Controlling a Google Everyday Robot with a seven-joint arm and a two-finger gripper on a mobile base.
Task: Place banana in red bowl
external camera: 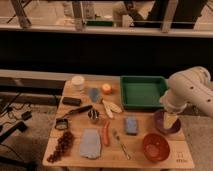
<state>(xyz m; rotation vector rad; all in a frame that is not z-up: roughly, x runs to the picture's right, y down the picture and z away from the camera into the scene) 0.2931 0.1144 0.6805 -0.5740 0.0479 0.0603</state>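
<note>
The banana [111, 106] is pale yellow-cream and lies on the wooden table [170, 159], just left of the green tray. The red bowl [155, 146] stands empty near the table's front right corner. My gripper [170, 120] hangs from the white arm [187, 90] at the right, over the dark purple bowl [162, 126]. It is above and behind the red bowl and well to the right of the banana. The gripper is open and holds nothing.
A green tray [142, 92] sits at the back right. A white cup [77, 82], an orange fruit [106, 88], a black block [71, 101], a metal cup [93, 116], an orange-red carrot [106, 134], a blue cloth [90, 144], grapes [62, 145] and a blue sponge [131, 125] are spread over the table.
</note>
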